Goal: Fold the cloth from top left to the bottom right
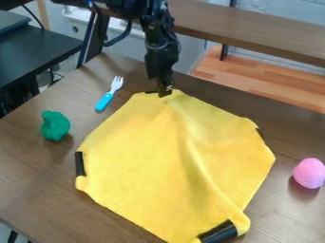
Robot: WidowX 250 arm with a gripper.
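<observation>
Across the brown worktop [38, 147], spread at a slant: yellow cloth [139, 161], mostly unfolded, with a long crease from the upper corner towards the bottom right and a narrow flap turned over there. Step in hand, as judged: securing the upper corner to begin the fold. Above that corner, at the lower end of the black arm [158, 35], pointing down and apparently touching the fabric: end effector [165, 90]. Cannot tell whether released or clenched on the corner. Slightly peaked there, with creases fanning out below.

Next, by judgement: take a firm pinch, lift, carry diagonally over the cloth to the bottom-right corner, lower, let go. Raise enough to roll the layer over rather than push the whole sheet along.

Off to the right, well apart from the cloth: pink egg-shaped toy [310, 173]. Probably outside the path unless swinging wide. Out to the left, also apart: lumpy green toy [54, 126]; little hindrance expected. Near the upper-left edge: fork [105, 101], blue at the handle; avoid straying left on lifting. Around the cloth's corners: black strips [219, 231], one beside the turned-over flap. Possible trouble: uneven landing on that flap.
</observation>
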